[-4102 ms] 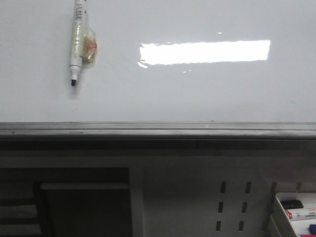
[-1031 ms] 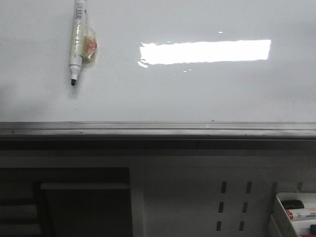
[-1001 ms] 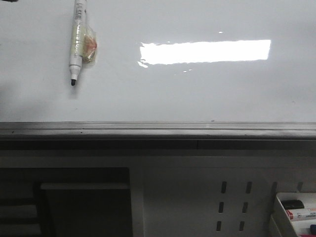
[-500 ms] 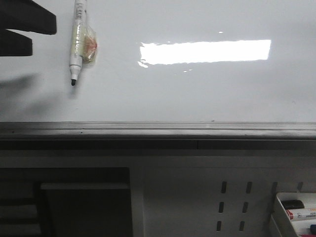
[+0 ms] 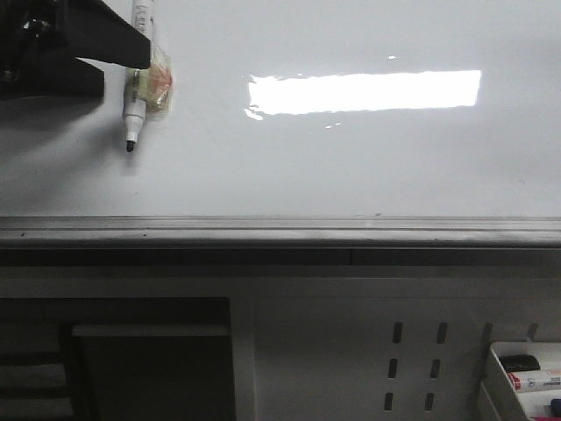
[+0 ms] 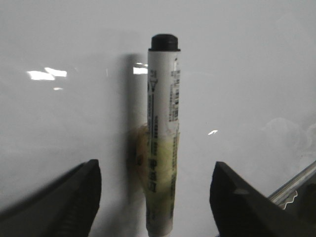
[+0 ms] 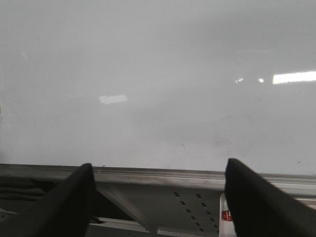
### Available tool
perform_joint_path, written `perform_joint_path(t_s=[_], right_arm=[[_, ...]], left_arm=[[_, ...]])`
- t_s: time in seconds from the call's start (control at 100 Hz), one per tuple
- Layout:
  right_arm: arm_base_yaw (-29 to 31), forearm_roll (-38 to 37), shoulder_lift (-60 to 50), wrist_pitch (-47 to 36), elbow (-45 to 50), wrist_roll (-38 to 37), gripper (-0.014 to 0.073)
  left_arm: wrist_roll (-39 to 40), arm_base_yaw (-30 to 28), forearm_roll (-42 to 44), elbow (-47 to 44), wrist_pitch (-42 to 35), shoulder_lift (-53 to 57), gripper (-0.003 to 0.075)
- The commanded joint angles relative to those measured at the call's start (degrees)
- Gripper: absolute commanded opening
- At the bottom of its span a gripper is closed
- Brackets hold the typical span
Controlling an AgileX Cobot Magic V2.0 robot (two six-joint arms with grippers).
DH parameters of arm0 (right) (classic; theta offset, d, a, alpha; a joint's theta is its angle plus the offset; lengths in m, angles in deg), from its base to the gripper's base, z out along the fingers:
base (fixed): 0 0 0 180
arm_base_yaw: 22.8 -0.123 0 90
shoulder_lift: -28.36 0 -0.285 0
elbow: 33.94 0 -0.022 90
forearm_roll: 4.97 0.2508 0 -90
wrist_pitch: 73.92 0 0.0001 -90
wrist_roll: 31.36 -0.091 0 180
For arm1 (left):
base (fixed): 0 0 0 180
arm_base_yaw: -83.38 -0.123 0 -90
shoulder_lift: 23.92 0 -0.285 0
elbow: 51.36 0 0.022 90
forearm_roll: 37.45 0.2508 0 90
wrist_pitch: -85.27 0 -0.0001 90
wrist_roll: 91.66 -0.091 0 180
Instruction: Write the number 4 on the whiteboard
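front view: the left gripper [image 5: 110,54] pokes in at the top-left corner as a dark block, its forward end overlapping the marker [image 5: 133,105] that's stuck to the whiteboard [image 5: 351,167]; you can't really see the fingers' gap from here; a bright strip of reflected light [image 5: 364,92] sits mid-board, the grey rail [image 5: 280,230] runs under it, and a tray of pens [image 5: 526,373] peeks in at the bottom right, beside the perforated panel's slots

left wrist view: this one shows what the front doesn't; left gripper [image 6: 155,197] spread wide, 2 dark fingers [image 6: 79,197] either side of the marker [image 6: 162,133], clear daylight on both sides, not touching it; yellowish tape [image 6: 148,163] wraps the barrel's lower part

right wrist view: right gripper [image 7: 158,202] also spread wide, nothing between the fingers; it faces bare whiteboard [image 7: 158,74] with the rail [image 7: 158,175] below; the front view doesn't catch this arm at all

marker vs pincer: barrel sits centred between the left fingers

marker axis: long axis near vertical on the board, a bit tilted; black tip points down toward the rail, blunt black end up

number 4: no strokes on the board yet; surface is plain white in all 3 views
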Motion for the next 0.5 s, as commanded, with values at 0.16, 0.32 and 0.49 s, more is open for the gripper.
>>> perform_joint_path(t_s=[0.16, 0.32, 0.49], right_arm=[[0.33, 0.96, 0.63, -4.04, -1.99, 1.06, 0.049], [0.33, 0.96, 0.63, -4.04, -1.99, 1.06, 0.049], [0.33, 0.96, 0.63, -4.04, -1.99, 1.06, 0.049]], left_arm=[[-0.25, 0.55, -3.05, 2.94, 2.72, -2.01, 0.0414], [-0.25, 0.55, -3.05, 2.94, 3.09, -2.99, 0.0353], [-0.25, 0.55, -1.87, 2.94, 3.09, -2.99, 0.0242]])
